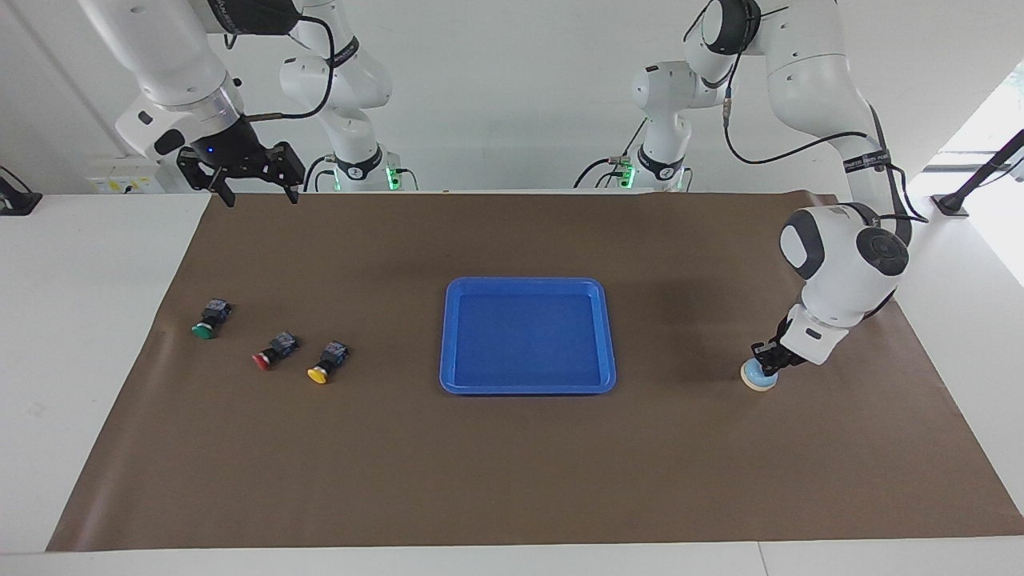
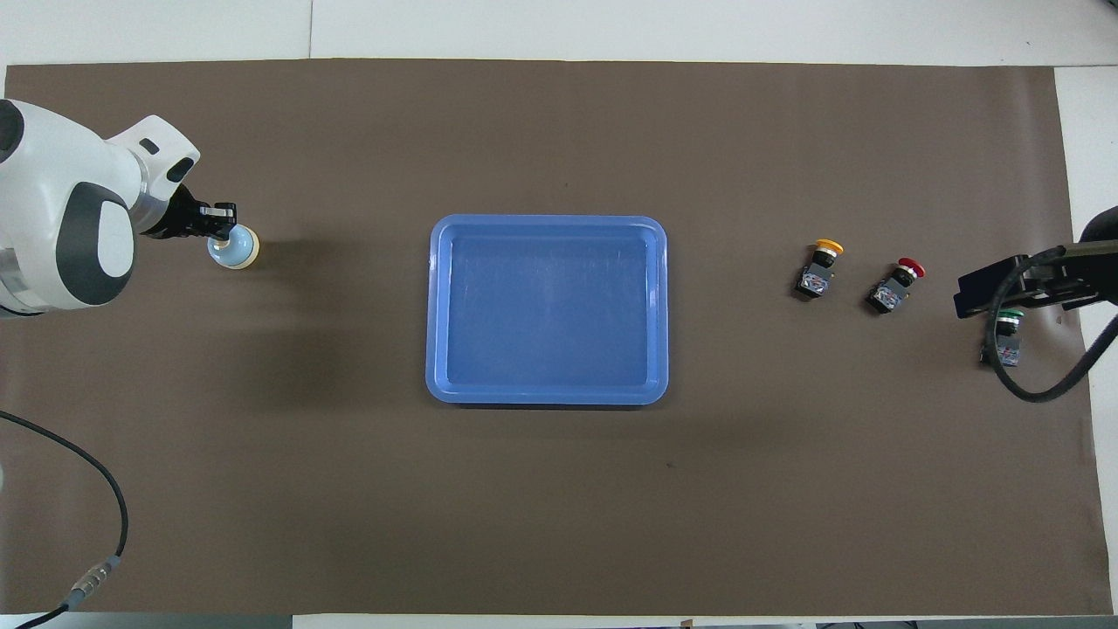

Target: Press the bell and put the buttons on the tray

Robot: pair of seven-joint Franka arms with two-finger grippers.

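Left tool (image 1: 770,366) pressed together on bell (image 1: 757,376) – brown mat (image 1: 512,480), white walls – right tool (image 1: 258,190) spread.

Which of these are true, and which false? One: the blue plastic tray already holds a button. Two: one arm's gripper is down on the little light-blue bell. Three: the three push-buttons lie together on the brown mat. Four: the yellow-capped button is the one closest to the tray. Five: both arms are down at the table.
1. False. The blue rectangular plastic tray holds nothing.
2. True. The left gripper is down on the small light-blue dome bell.
3. True. The green-capped button, red-capped button and yellow-capped button lie on the brown mat, toward the right arm's end.
4. True.
5. False. The right gripper waits raised, over the mat's edge.
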